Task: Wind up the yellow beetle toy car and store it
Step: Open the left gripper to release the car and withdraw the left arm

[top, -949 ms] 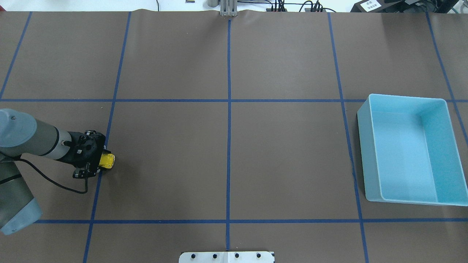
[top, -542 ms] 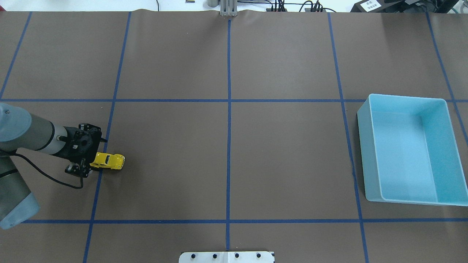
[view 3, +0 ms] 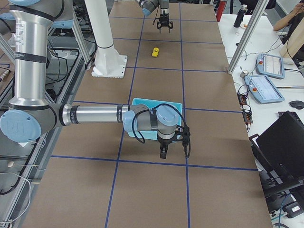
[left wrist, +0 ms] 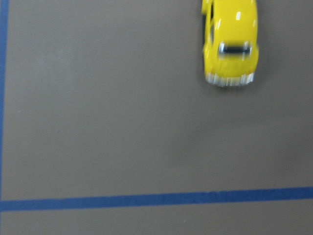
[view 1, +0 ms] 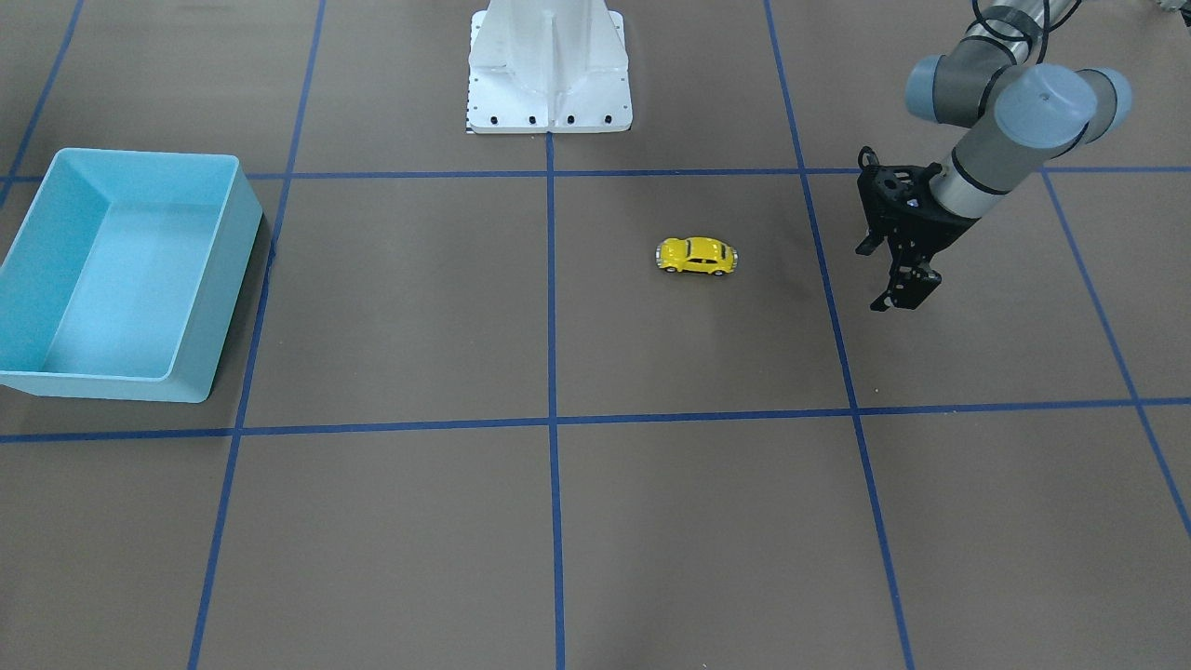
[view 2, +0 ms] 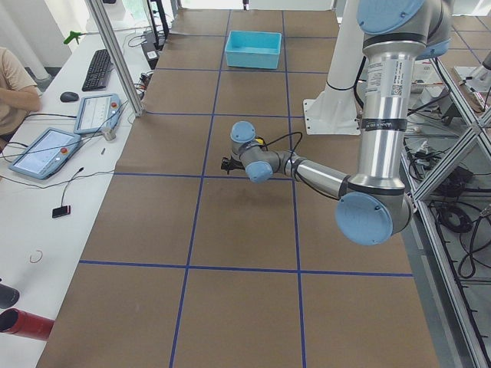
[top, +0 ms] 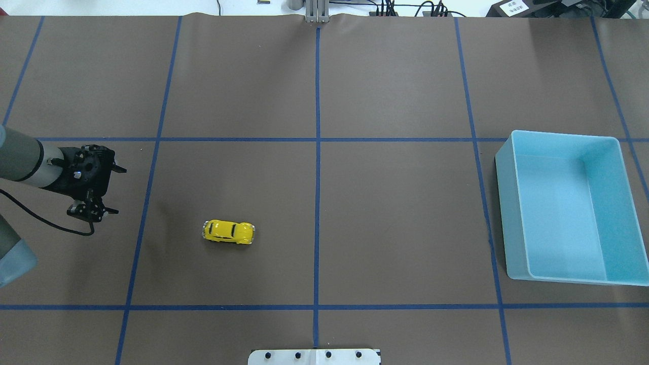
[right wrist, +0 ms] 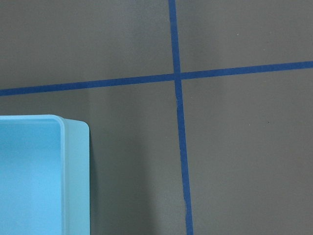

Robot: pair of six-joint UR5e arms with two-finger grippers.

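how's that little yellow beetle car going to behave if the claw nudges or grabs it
The yellow beetle toy car stands on its wheels on the flat table, so a lengthwise nudge would probably roll it away. Its glossy, rounded shell may slip in a pinch. It looks rigid and, being tiny, is likely light.

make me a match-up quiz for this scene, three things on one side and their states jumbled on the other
Things:
1. yellow beetle toy car
2. blue bin
3. left pincer

States:
a. open, gripping nothing
b. on its wheels, free of any grip
c. empty, on the robot's right side

Pairs: 1-b; 2-c; 3-a
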